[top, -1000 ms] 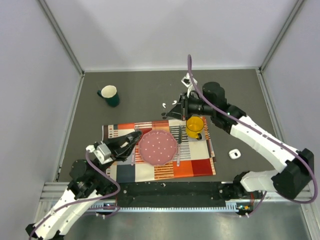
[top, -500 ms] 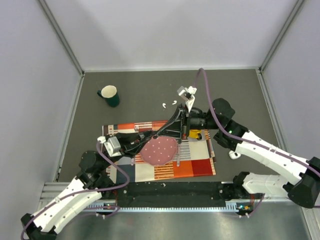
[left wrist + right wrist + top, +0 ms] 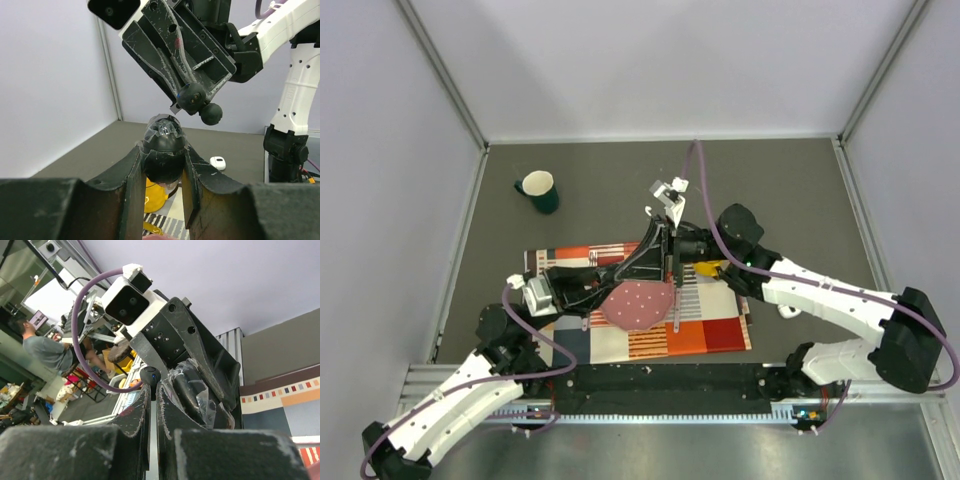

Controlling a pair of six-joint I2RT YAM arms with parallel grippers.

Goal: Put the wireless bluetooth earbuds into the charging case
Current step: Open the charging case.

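The white charging case (image 3: 787, 311) lies on the grey table right of the placemat, and it shows far off in the left wrist view (image 3: 217, 163). A tiny white piece (image 3: 648, 209), apparently one earbud, shows beside the right wrist camera; the other is hidden. My left gripper (image 3: 618, 271) (image 3: 163, 150) is shut on a black oval object (image 3: 164, 147) wrapped in clear tape, held above the placemat. My right gripper (image 3: 642, 256) (image 3: 151, 387) is shut on a small black round bit (image 3: 150, 375) (image 3: 191, 96), right above the oval object. A second black ball (image 3: 211, 114) sits beside it.
A patterned placemat (image 3: 720, 330) holds a pink dotted plate (image 3: 635, 303), cutlery (image 3: 677, 305) and a yellow mug (image 3: 712, 267) (image 3: 155, 192), partly hidden by the right arm. A green mug (image 3: 538, 190) stands at the back left. Grey walls close in three sides.
My right gripper has swung left from beside the yellow mug to meet my left gripper over the plate. My left gripper has risen and reached right with the black oval object.
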